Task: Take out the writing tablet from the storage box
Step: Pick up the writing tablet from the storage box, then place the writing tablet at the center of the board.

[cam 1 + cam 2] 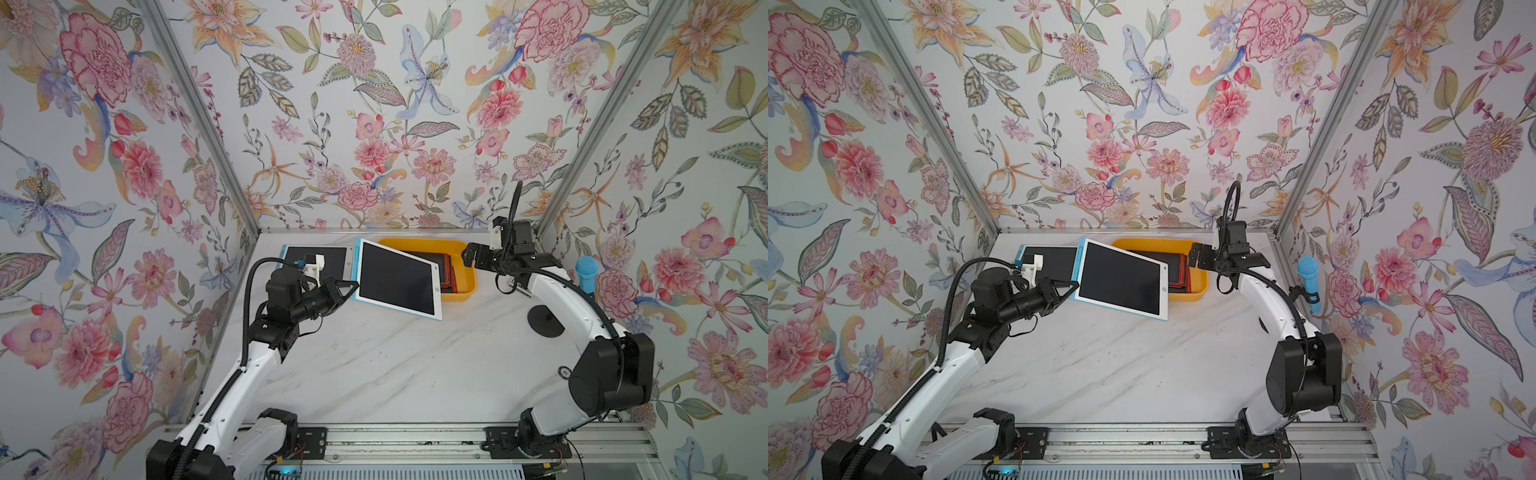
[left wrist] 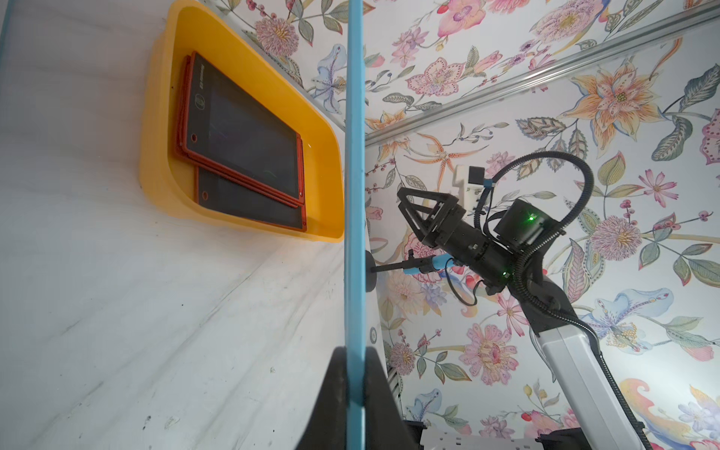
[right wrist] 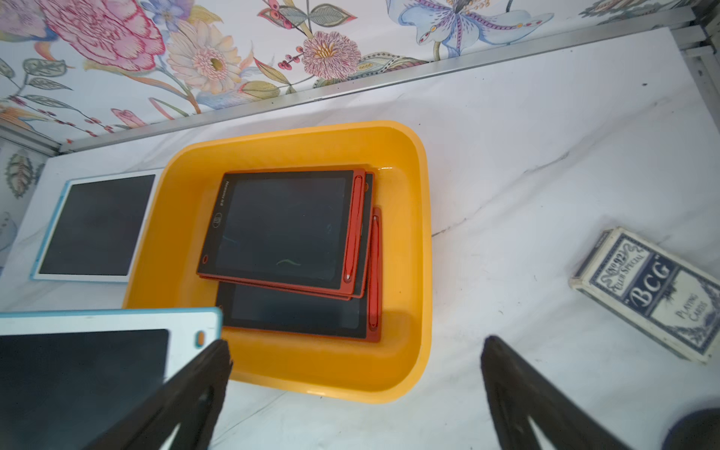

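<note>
Removal step, nearly complete: the blue-edged writing tablet (image 1: 397, 278) is held aloft, tilted, just beside the storage box (image 1: 459, 294), clamped edgewise in the left end effector (image 1: 352, 285). The right end effector (image 1: 467, 257) is spread wide and empty. A flat set-down on the bench (image 1: 374, 365) is called for next.

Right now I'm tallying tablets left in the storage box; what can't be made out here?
- Red-framed tablets: stacked overlapping in the storage box, count unsure; in both top views the held blue-framed tablet covers part.
- Its screen: edge-on in the left wrist view.
- Playing-card box: absent from both top views, likely behind the right arm.
- Flat blue-framed tablet: partly behind the left wrist camera mount in both top views.
</note>
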Motion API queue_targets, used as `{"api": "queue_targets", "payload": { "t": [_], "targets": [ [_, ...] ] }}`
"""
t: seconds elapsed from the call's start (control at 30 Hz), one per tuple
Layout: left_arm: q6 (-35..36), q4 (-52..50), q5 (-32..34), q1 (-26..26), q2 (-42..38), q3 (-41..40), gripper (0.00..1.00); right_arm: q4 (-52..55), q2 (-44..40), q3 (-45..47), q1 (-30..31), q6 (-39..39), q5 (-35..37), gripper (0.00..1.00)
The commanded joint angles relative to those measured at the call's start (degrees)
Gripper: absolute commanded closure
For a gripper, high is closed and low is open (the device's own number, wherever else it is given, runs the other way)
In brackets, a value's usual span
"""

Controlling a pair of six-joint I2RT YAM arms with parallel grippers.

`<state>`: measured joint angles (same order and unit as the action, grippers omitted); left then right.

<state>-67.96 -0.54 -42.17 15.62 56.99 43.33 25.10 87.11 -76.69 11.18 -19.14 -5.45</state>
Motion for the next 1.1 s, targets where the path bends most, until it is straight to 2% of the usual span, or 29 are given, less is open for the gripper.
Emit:
{"api": "queue_targets", "payload": {
  "t": [0.0, 0.13, 0.3, 0.43, 0.57, 0.93, 1.07],
  "targets": [
    [-4.1, 4.9, 5.5, 6.0, -4.8, -1.9, 1.0, 3.8, -5.7, 2.9, 0.5, -7.3, -1.7, 0.0],
    [-11.4, 11.9, 13.9, 14.4, -7.7, -8.1, 1.0, 4.3, -11.1, 6.6, 1.5, -10.1, -3.1, 0.0],
    [-13.1, 15.0, 27.0, 24.3, -9.0, -11.7, 1.0, 7.8, -14.6, 8.6, 2.5, -10.5, -4.8, 0.0],
    [-18.0, 27.1, 35.5, 32.9, -6.4, -16.8, 1.0, 9.5, -17.6, 10.0, 2.6, -10.9, -6.7, 0.0],
    [-18.5, 33.4, 43.8, 40.4, -1.4, -17.6, 1.0, 11.5, -20.0, 10.7, 2.8, -10.6, -5.7, 0.0],
    [-22.1, 50.6, 51.1, 49.1, 15.1, -16.9, 1.0, 14.7, -23.7, 14.6, 1.5, -9.1, -7.0, 0.0],
    [-23.7, 53.2, 50.7, 49.9, 20.7, -15.7, 1.0, 15.6, -24.6, 15.8, 0.3, -8.3, -8.3, 0.0]
  ]
}}
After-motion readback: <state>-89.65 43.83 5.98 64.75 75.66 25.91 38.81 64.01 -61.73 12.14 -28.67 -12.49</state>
